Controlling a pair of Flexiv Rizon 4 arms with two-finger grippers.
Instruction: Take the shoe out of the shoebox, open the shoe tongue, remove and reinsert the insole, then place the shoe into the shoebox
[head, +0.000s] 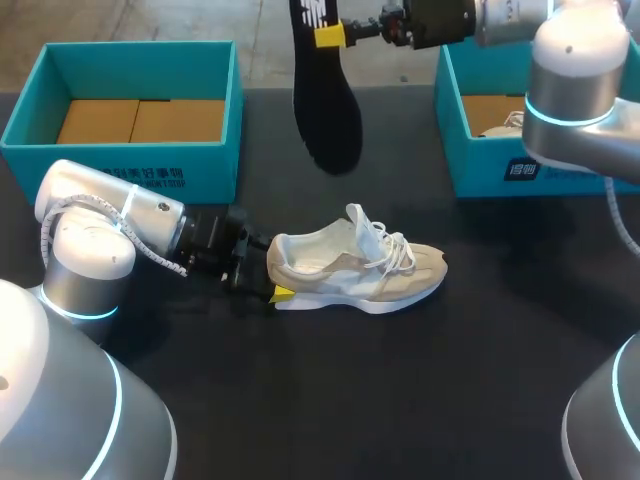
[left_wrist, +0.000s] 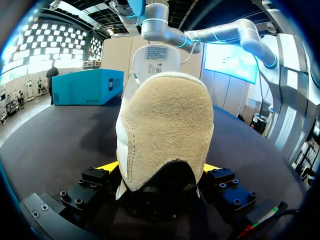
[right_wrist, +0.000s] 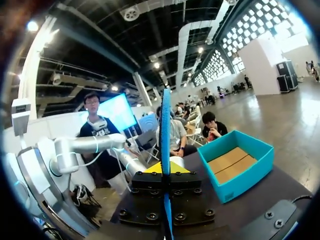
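Shoe (head: 355, 272) sits upright on dark bench (head: 400, 400), heel clamped between left claw (left_wrist: 159, 170) fingers. Right claw (head: 330, 35) pinched tight on black insole (head: 327, 110), which hangs well above bench.

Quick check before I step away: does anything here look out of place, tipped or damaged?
Nothing stands out. The shoe stands upright on the table, its heel in the left gripper. The insole hangs in the air from the right gripper, outside the shoe.
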